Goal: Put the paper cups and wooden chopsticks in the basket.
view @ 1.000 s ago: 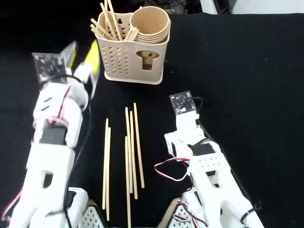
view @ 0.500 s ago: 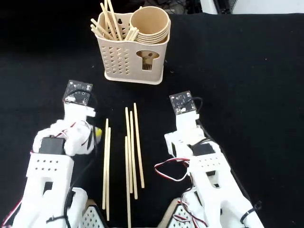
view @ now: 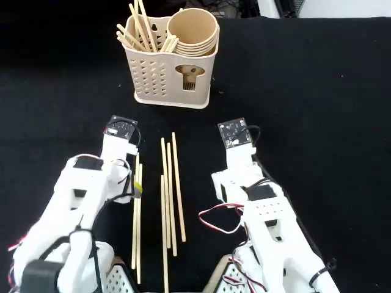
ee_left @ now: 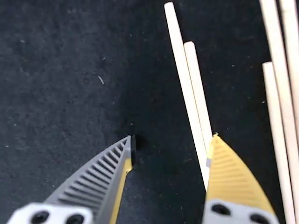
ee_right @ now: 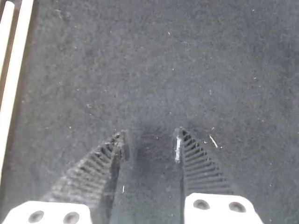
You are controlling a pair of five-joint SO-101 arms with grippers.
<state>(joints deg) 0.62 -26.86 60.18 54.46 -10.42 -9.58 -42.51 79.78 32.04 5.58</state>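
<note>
**Left arm down at the loose chopsticks**

Since one second ago the left arm has drawn back from the basket and come down toward 6 o'clock, while the right arm has kept its place. The left gripper point(ee_left: 173, 140) is wide apart and holds nothing. Its yellow finger point(ee_left: 229, 172) is at the side of a pair of chopsticks point(ee_left: 189, 84), partway along them, and its grey finger point(ee_left: 107, 168) is over the black cloth point(ee_left: 56, 70). Whether the yellow finger touches the pair cannot be told.

The right gripper point(ee_right: 151, 135) is parted a little and empty, low over the cloth.

In the high view the pair lies at about 7 o'clock on the table, and the other loose chopsticks point(view: 170, 195) lie just beside it at 6 o'clock, between the two arms. The basket point(view: 165, 76) stands at 12 o'clock. The paper cups point(view: 192, 30) are stacked in its 3 o'clock side, and the standing chopsticks point(view: 140, 27) are in its 9 o'clock side.
</note>
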